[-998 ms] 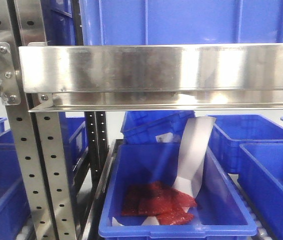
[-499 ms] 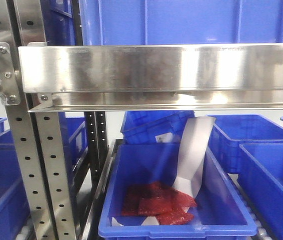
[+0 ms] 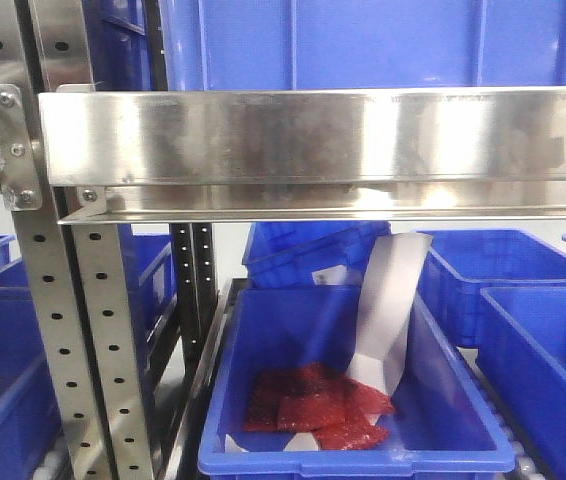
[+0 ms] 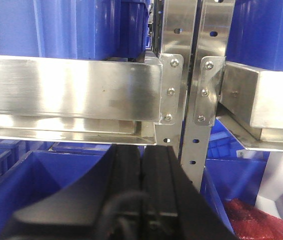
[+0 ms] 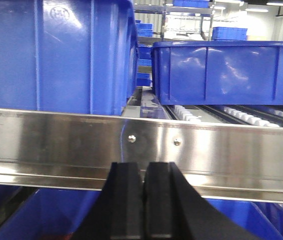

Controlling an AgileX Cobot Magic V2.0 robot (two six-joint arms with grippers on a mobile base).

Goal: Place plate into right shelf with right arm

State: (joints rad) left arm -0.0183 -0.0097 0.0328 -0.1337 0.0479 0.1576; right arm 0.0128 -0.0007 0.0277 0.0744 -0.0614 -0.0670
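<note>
Right wrist view had the right gripper pinched together on nothing, facing the right shelf rail. Left gripper was closed too. No plate anywhere, so probably pre-grab.

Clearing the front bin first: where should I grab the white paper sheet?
Probably pinch the paper sheet's free upper end, which stands above the bin's back wall, coming from the front under the steel rail. Its lower end lies flat against the red packets, offering no edge.
</note>
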